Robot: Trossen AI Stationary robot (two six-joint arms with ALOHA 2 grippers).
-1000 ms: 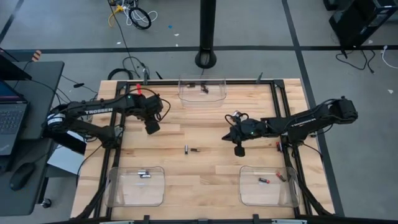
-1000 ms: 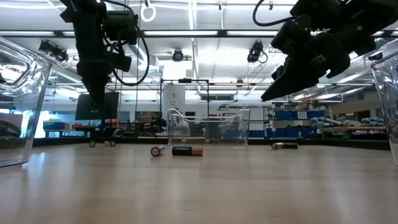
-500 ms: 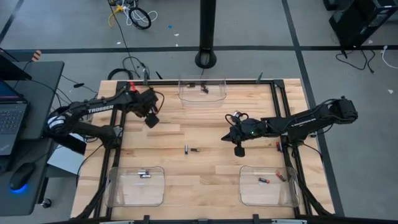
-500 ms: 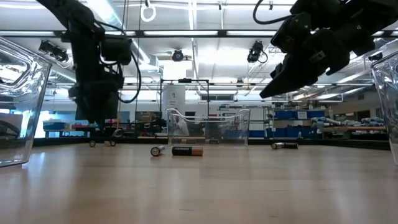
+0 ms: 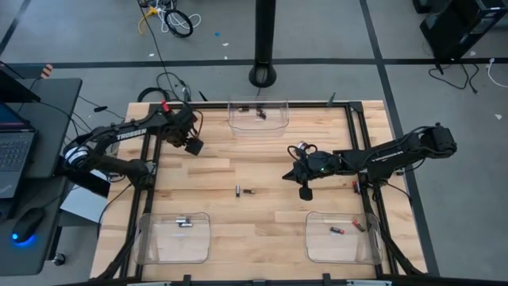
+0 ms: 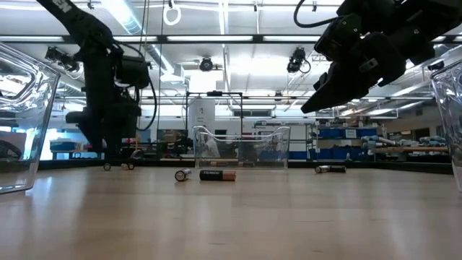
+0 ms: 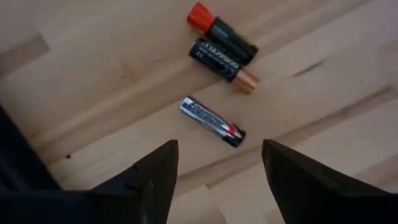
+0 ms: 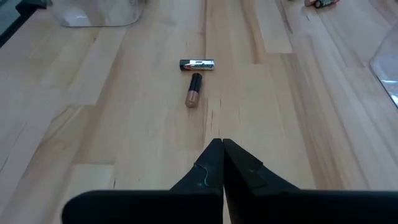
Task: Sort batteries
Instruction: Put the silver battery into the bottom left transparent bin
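While two clear bins sit at the near corners of the table point(image 5: 262, 238), the left bin point(image 5: 173, 237) holds two silvery batteries point(image 5: 185, 222) and the right bin point(image 5: 343, 237) holds two small batteries point(image 5: 336, 231), one with a red end. Just beyond the bins, near the middle of the table, two loose cells lie close together at a right angle: a silver-and-black battery point(image 8: 197, 63) and a black battery with a copper end point(image 8: 193, 90). To the right of that pair the right gripper point(image 5: 305, 191) hangs above the wood with its fingers pressed together, holding nothing, its closed tips pointing toward the pair in its wrist view. Another cell point(image 6: 330, 169) lies at the table's right edge, beyond that arm. Farther back and toward the table's left side, the left gripper point(image 5: 193, 146) hangs with its fingers partly open and empty; its wrist view looks down on three batteries on the wood below it: a red-capped black cell point(image 7: 221, 29) lying against a black cell with a copper tip point(image 7: 222, 65), and a silver-and-black cell point(image 7: 212, 121) just beside them. At the far edge, a third clear bin point(image 5: 258, 115) holds a few dark batteries point(image 5: 260, 114).
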